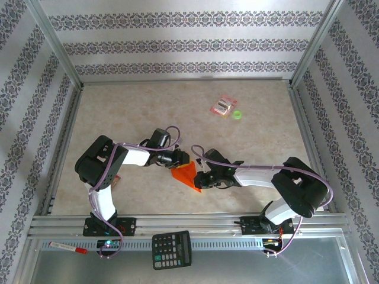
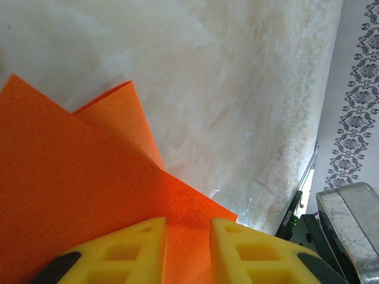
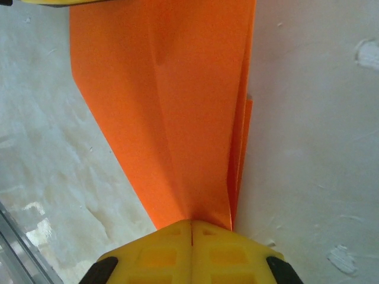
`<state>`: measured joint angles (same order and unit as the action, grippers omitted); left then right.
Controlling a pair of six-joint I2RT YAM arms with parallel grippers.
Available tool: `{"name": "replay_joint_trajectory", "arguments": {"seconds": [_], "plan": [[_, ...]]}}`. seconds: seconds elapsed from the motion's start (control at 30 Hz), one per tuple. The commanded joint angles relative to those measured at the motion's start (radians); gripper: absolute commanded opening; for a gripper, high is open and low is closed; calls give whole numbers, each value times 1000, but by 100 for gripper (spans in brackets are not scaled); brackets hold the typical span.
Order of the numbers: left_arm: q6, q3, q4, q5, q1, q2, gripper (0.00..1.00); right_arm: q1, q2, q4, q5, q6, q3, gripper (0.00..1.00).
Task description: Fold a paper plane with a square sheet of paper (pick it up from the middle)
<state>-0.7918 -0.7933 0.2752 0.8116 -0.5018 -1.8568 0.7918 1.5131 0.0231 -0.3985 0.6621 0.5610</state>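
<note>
1. Counter (image 1: 177, 112): pale marbled top with patterned walls round it. Both arms reach in to meet near its middle, a bit toward 6 o'clock.
2. Right arm (image 1: 284, 183): base at 5 o'clock, reaching toward 9 o'clock. Left arm (image 1: 106, 160): base at 7 o'clock, reaching toward 3 o'clock.
3. Paper plane (image 1: 186, 176): bright orange, part-folded into a pointed wedge, sitting between the two claws just 6 o'clock of the counter's centre. In the top view its long axis runs 11 to 5 o'clock, with the narrow tip pointing to 5 o'clock and the wide end at 11 o'clock. In the right wrist view the plane (image 3: 177, 106) tapers down to the tip at 6 o'clock, with stacked layers showing along its 3 o'clock edge. In the left wrist view the wide end (image 2: 71, 177) shows overlapping flaps with a corner poking toward 12 o'clock.
4. Calculator (image 1: 172, 249): black, on the rail at 6 o'clock, well apart from the plane.
5. Right claw (image 3: 191, 228): yellow fingers together, clamped on the plane's narrow tip. In the top view it is at (image 1: 204, 177).
6. Left claw (image 2: 188, 248): fingers (image 2: 142, 248) slightly apart, with orange showing through the gap, at the plane's wide end. Cannot tell if it touches. In the top view it is at (image 1: 182, 160).
7. Pink-red packet (image 1: 224, 106): toward 1 o'clock, with a green ring (image 1: 237, 115) just beside it.
</note>
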Motion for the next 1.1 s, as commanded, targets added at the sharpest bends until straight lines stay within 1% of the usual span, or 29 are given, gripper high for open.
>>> {"name": "replay_joint_trajectory", "arguments": {"seconds": [0.0,0.17,0.23,0.47,0.6,0.77,0.8,0.93,1.07], "plan": [[43,16,-141,-124,25,-52,26,-11,30,6,1,-18,-1,1],[49,5,-157,-123,25,-46,27,-9,31,3,0,2,-41,0],[54,-5,-171,-121,26,-35,28,-7,25,1,3,11,-60,0],[49,-56,-217,-111,26,55,33,-6,-3,29,25,62,-127,0],[1,-26,-190,-98,18,145,38,0,-9,83,33,114,-150,0],[-127,108,-77,-112,-26,268,38,13,-23,134,59,177,-172,0],[-150,129,-60,-116,-37,280,37,15,-25,138,62,185,-174,0],[-221,191,18,-131,-97,302,22,22,-22,149,69,195,-185,0],[-280,195,107,-132,-155,257,13,22,-20,150,71,195,-191,0]]}}
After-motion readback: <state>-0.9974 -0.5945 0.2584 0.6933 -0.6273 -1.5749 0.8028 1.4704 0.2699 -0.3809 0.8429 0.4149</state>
